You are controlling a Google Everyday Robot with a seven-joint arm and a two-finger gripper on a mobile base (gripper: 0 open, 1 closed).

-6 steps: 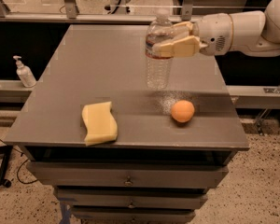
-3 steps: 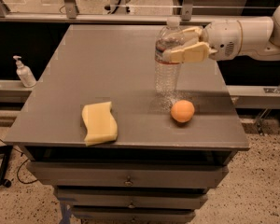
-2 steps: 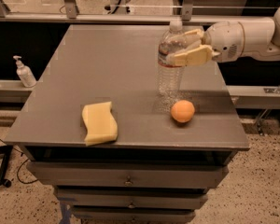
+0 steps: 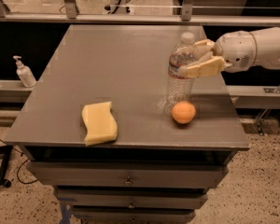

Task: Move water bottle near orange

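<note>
The clear ribbed water bottle (image 4: 180,73) with a white cap stands upright on the grey table (image 4: 112,64), right behind the orange (image 4: 183,112) and nearly touching it. My gripper (image 4: 196,59) reaches in from the right, and its tan fingers (image 4: 203,68) are closed around the bottle's upper body at the label band. The orange sits near the table's front right.
A pale yellow wavy-edged sponge (image 4: 99,122) lies at the front left of the table. A small white pump dispenser bottle (image 4: 24,72) stands on a ledge off the table's left side. The table's right edge is just under my arm (image 4: 252,48).
The gripper has carried the bottle rightward and down toward the orange; the bottle now rests on the table just behind the fruit. The sponge and orange have not moved.
</note>
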